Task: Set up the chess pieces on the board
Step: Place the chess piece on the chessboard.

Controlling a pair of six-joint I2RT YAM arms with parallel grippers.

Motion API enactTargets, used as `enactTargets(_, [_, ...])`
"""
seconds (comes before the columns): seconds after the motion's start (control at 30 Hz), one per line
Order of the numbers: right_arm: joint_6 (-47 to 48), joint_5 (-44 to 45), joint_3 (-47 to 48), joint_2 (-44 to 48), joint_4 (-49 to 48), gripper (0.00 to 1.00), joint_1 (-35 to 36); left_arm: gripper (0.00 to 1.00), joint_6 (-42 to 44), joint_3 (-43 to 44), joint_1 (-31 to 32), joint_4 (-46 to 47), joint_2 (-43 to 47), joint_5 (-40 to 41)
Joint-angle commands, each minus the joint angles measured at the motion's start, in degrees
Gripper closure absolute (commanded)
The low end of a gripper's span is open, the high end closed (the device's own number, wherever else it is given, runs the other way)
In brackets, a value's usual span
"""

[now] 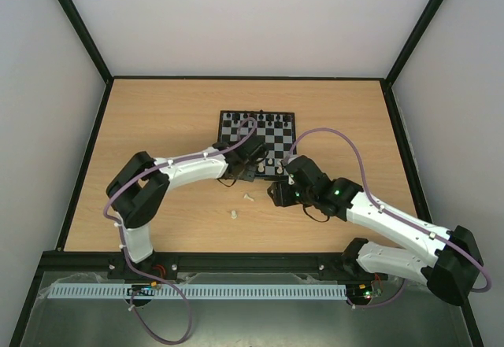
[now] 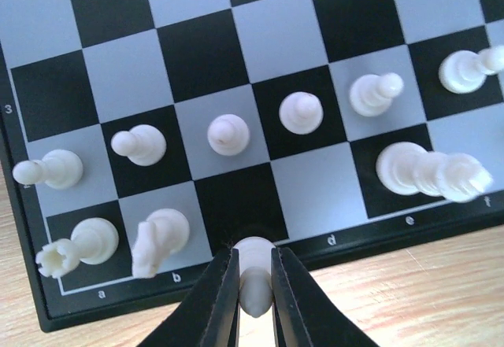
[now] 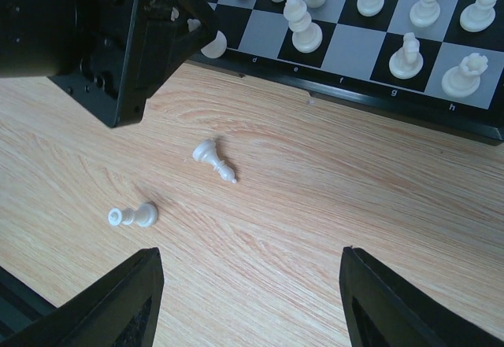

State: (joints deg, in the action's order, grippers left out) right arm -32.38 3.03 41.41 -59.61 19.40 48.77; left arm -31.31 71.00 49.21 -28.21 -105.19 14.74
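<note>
The board (image 1: 221,132) lies mid-table, with white chess pieces (image 1: 272,162) on its near rows. In the left wrist view a rook (image 2: 79,246), a knight (image 2: 157,238), several pawns (image 2: 228,134) and a tall piece (image 2: 429,172) stand on the board (image 2: 307,186). My left gripper (image 2: 255,284) is shut on a white piece (image 2: 255,272) at the near rim, just in front of the empty black c square. My right gripper (image 3: 248,256) is open and empty over bare wood. Two white pieces lie toppled ahead of it, one (image 3: 213,158) nearer the board and one (image 3: 134,216) further left.
Black pieces (image 1: 256,116) stand along the board's far row. The left gripper's black body (image 3: 150,24) hangs over the board's near-left corner in the right wrist view. The two loose pieces (image 1: 249,198) (image 1: 234,214) lie between the two arms. Walls enclose the table.
</note>
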Motion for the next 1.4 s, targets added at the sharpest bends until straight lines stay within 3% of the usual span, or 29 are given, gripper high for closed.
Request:
enactTargets(0.0, [0.3,0.77,-0.34,0.39,2.3,0.38,0.23,0.86,1.53,0.78,-1.63,0.14,-1.04,0.07])
enactTargets(0.63, [0.56,0.97,-0.95,-0.26,1.74,0.38,0.21,0.87,3.12,2.94,-2.9,1.15,-4.38,-1.48])
enactTargets(0.77, [0.56,0.79,-0.98,-0.32,1.62,0.38,0.25,0.71,2.8,2.17,-2.89,0.83,-3.5,-0.96])
enactTargets(0.9, [0.65,0.59,-1.07,-0.49,1.52,0.38,0.19,0.67,2.33,1.51,-2.9,0.66,-1.75,-0.71])
enactTargets(1.23, [0.89,-0.54,-0.85,-1.53,1.21,0.37,0.22,0.65,1.09,0.65,-0.06,-1.58,9.87,0.07])
enactTargets(1.37, [1.34,-4.15,-0.97,-3.52,0.0,0.27,0.21,0.54,-1.1,-4.9,0.47,-1.0,20.2,0.69])
